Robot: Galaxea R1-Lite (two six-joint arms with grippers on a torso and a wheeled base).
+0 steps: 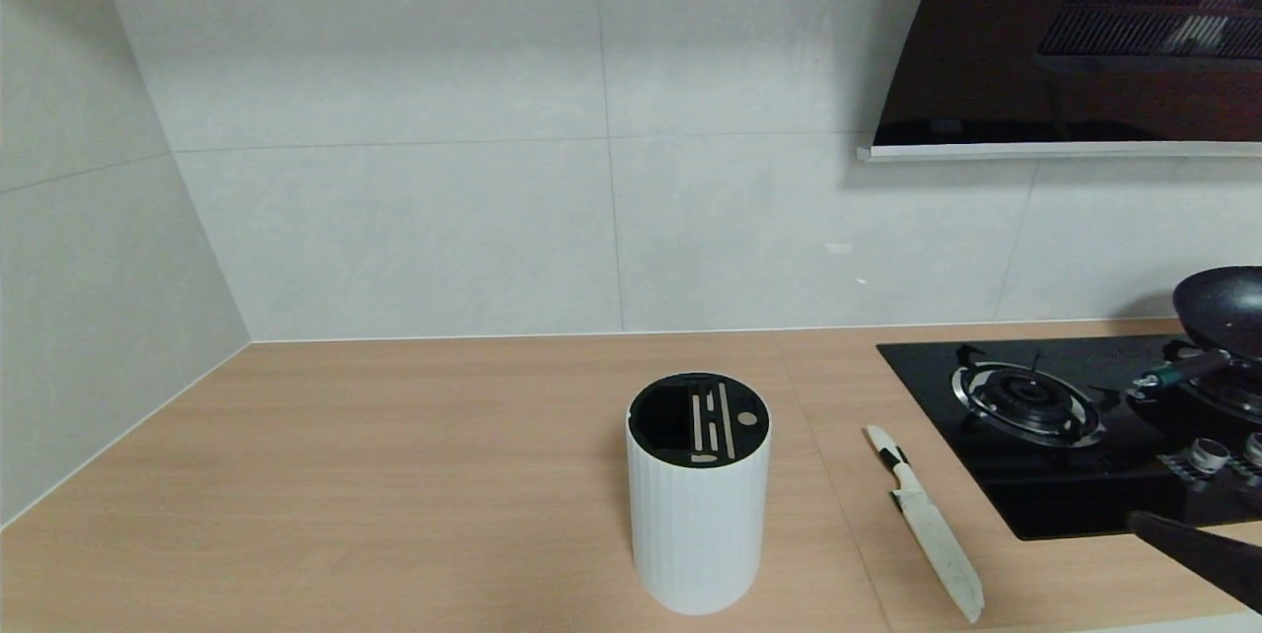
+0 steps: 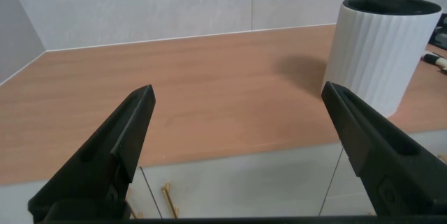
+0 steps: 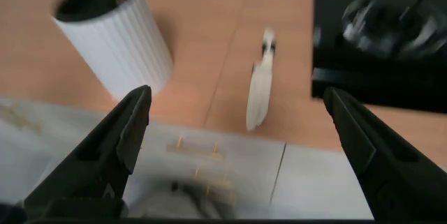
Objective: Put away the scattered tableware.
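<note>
knife [image 1: 925, 520] | flat on counter [image 1: 394, 475] | blade nearest camera, handle pointing away

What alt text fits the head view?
A white ribbed holder with a black slotted top stands upright on a wooden counter. A white knife lies flat to its right, between it and a black gas hob with a dark pan.

bare counter [image 1: 394, 475] left of holder [image 1: 698, 515], stove [image 1: 1045, 426] crowding knife [image 1: 927, 525]
</note>
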